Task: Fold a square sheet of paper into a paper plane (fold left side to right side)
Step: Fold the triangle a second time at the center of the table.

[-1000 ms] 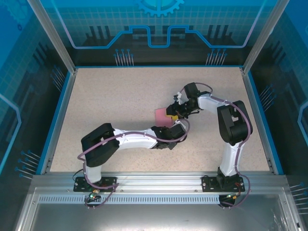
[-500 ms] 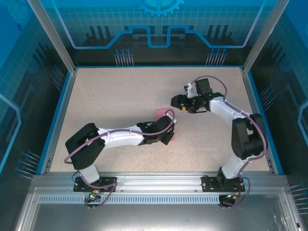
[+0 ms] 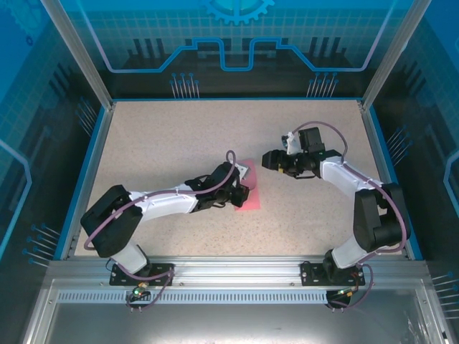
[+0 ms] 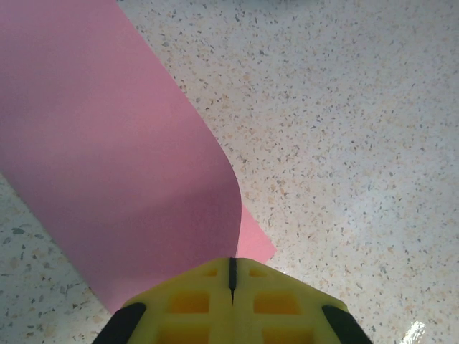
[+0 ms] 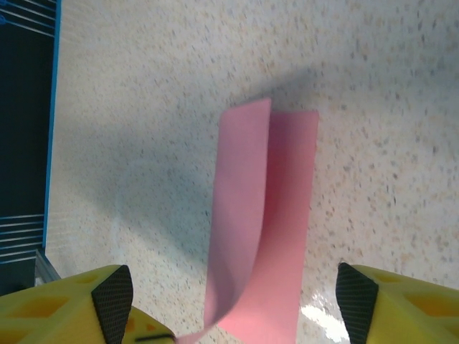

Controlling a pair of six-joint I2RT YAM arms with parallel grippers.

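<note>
Left gripper (image 4: 231, 266) pinches pink sheet (image 4: 107, 143); pinched edge hidden between fingers.

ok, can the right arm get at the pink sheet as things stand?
Probably yes: the right gripper is open, close to the pink sheet, with bare table between; the left gripper pinches one edge.

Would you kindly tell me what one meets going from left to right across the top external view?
left arm's base → pink paper → right gripper → right arm's base
</note>
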